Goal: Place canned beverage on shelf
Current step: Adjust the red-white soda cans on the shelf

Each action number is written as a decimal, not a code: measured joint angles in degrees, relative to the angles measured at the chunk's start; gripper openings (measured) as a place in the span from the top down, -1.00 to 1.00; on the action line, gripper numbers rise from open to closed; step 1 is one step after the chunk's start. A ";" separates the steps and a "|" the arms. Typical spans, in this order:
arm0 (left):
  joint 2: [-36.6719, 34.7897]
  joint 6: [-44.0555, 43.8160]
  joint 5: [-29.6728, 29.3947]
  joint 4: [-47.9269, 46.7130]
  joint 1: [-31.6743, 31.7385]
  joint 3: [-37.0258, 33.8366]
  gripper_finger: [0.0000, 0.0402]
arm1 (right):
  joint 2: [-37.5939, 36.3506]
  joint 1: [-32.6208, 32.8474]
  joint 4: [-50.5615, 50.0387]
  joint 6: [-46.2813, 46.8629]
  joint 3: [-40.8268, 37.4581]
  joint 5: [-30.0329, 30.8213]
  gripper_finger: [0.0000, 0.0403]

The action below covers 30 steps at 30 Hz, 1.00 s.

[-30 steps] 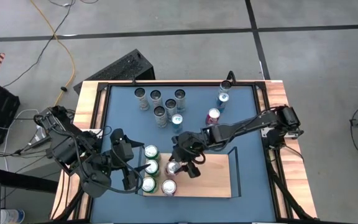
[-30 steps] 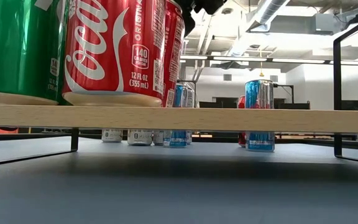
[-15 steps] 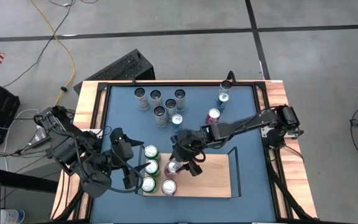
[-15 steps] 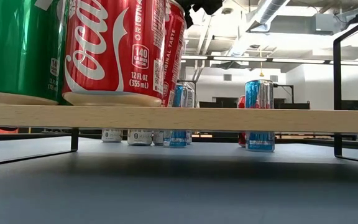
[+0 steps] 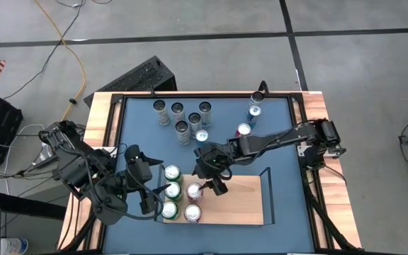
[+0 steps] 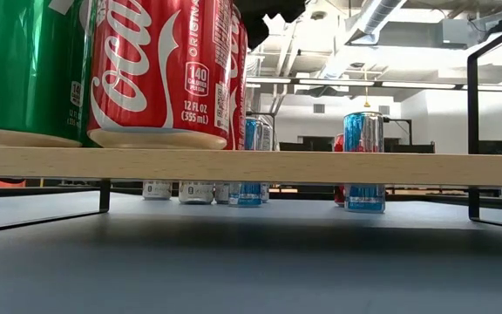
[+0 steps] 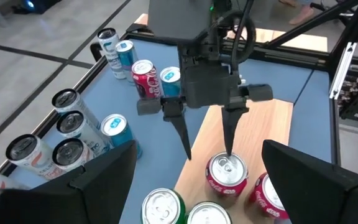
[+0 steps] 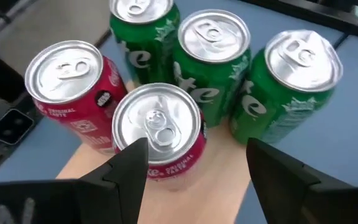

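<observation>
On the shelf [image 5: 239, 202] a red can [image 7: 226, 175] marked "Coca-Cola Original Taste, 12 FL OZ" stands among green cans [image 8: 213, 62], probably Sprite. The right pincer [image 5: 207, 185] is held spread open above it, apart. The left pincer [image 5: 149, 200] waits open beside the shelf.

Right gripper [image 5: 209, 182] fingers apart, pointing down; left gripper [image 5: 149, 185] fingers spread.
</observation>
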 joint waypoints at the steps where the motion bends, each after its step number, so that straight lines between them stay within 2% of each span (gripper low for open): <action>1: 0.00 -0.08 0.00 -0.07 0.00 0.00 -0.66 | -0.80 0.44 -1.65 0.58 0.35 1.49 -0.27; 7: 0.02 -0.41 -0.92 -0.05 -0.02 -0.02 -0.66 | -5.83 5.07 -9.47 8.90 1.66 17.46 -0.24; 11: 0.04 0.55 -1.55 -0.16 0.00 -0.04 -0.66 | -7.65 9.41 -10.04 19.79 -1.29 23.36 -0.19; 16: 0.04 2.20 -1.54 -0.30 0.00 -0.04 -0.66 | -5.84 13.40 -7.15 29.50 -4.77 31.38 -0.11; 26: 0.04 3.04 -1.22 -0.54 -0.02 -0.04 -0.66 | -1.29 13.39 -2.97 33.63 -5.52 32.16 -0.02; 30: 0.04 2.96 -1.03 -0.68 -0.02 -0.04 -0.66 | -0.99 13.26 -1.04 33.69 -5.52 29.40 -0.02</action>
